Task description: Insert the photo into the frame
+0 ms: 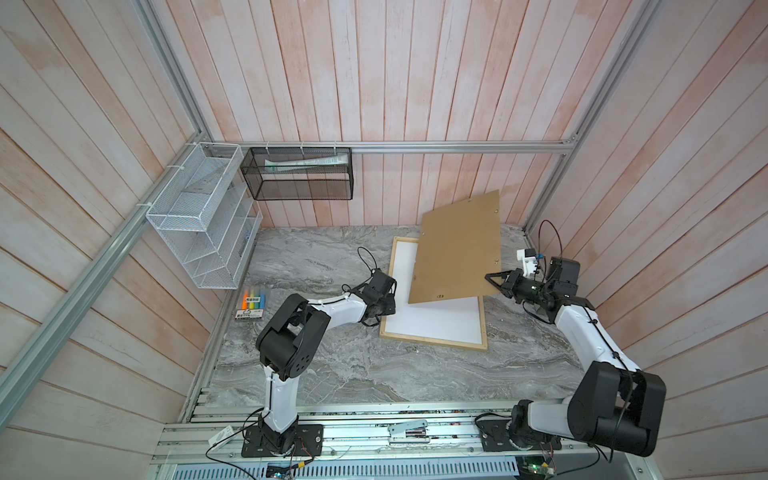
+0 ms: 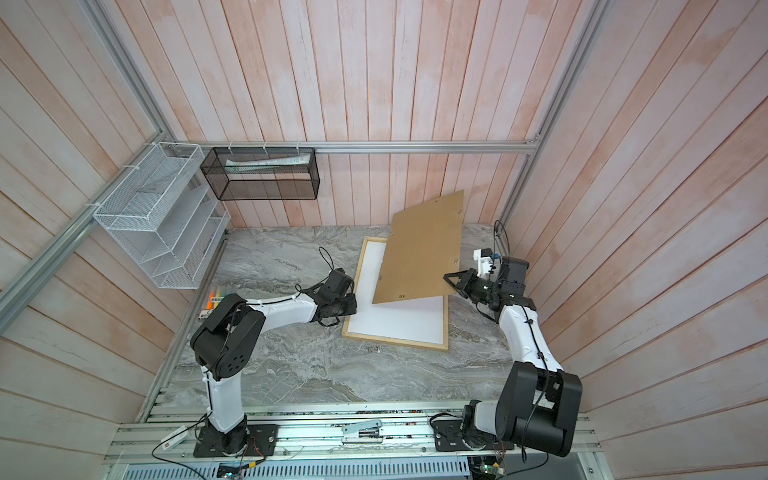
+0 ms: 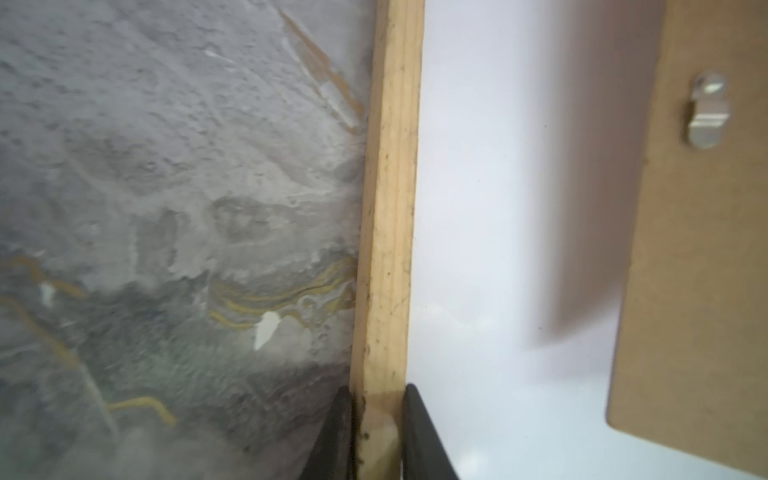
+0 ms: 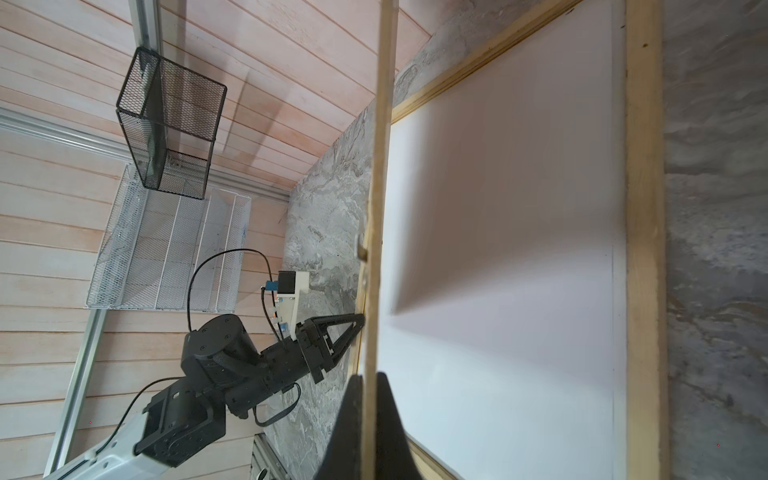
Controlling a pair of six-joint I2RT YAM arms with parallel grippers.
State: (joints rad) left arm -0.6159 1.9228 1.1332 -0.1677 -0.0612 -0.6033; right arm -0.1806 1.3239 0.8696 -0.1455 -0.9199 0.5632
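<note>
The frame (image 1: pixel 432 343) (image 2: pixel 395 343) of pale wood strips lies flat on the marble table, and a white sheet (image 1: pixel 440 320) (image 4: pixel 519 249) fills its inside. The photo is hidden; no forest print shows. My left gripper (image 1: pixel 392 298) (image 2: pixel 353 301) (image 3: pixel 376 390) is shut on the frame's left strip (image 3: pixel 390 208), one finger on each side. My right gripper (image 1: pixel 490 277) (image 2: pixel 448 277) (image 4: pixel 370 378) is shut on the edge of the brown backing board (image 1: pixel 457 249) (image 2: pixel 419 253) (image 4: pixel 380 166). The board hangs tilted above the frame's far right part.
A pack of coloured highlighters (image 1: pixel 249 307) lies at the table's left edge. A white wire rack (image 1: pixel 199 220) and a black mesh basket (image 1: pixel 299 174) hang on the walls. The board's top corner reaches near the back wall. Wooden walls close in on both sides.
</note>
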